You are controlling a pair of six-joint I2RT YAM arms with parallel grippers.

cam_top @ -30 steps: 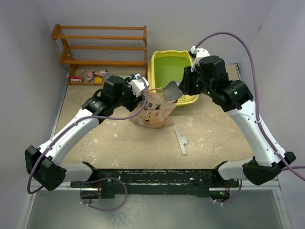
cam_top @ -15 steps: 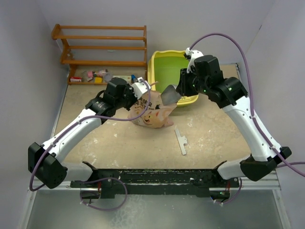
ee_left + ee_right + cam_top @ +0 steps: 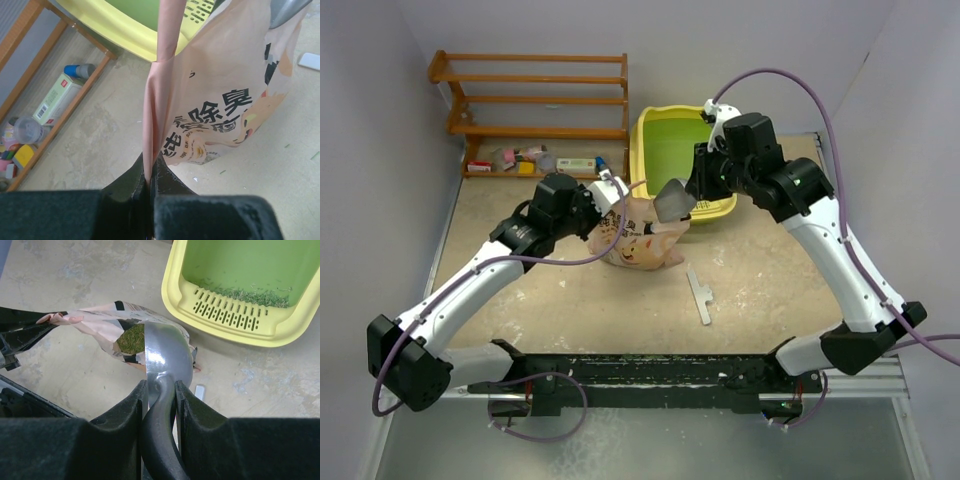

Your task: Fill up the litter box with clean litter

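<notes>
The yellow litter box [image 3: 650, 135] with its green basin stands at the back of the table, and a thin line of litter [image 3: 250, 296] lies along the basin's slotted near lip [image 3: 227, 315]. In front of the box sits a pink-tan printed bag [image 3: 638, 243], its mouth open on a greenish gritty mass [image 3: 131, 339]. My left gripper [image 3: 149, 175] is shut on the bag's upper left edge [image 3: 155, 100]. My right gripper [image 3: 160, 390] is shut on the handle of a grey scoop [image 3: 167, 355]. The scoop's bowl [image 3: 672, 203] hangs at the bag's mouth, its back towards the wrist camera.
A wooden shelf rack [image 3: 535, 95] stands at the back left with small items [image 3: 530, 160] and a green-white box [image 3: 55, 97] on its lowest shelf. A flat white strip [image 3: 700, 295] lies on the table right of the bag. Walls close in on both sides.
My left gripper has closed on the bag's edge. The right arm has held the scoop nearly still at the bag's mouth.
</notes>
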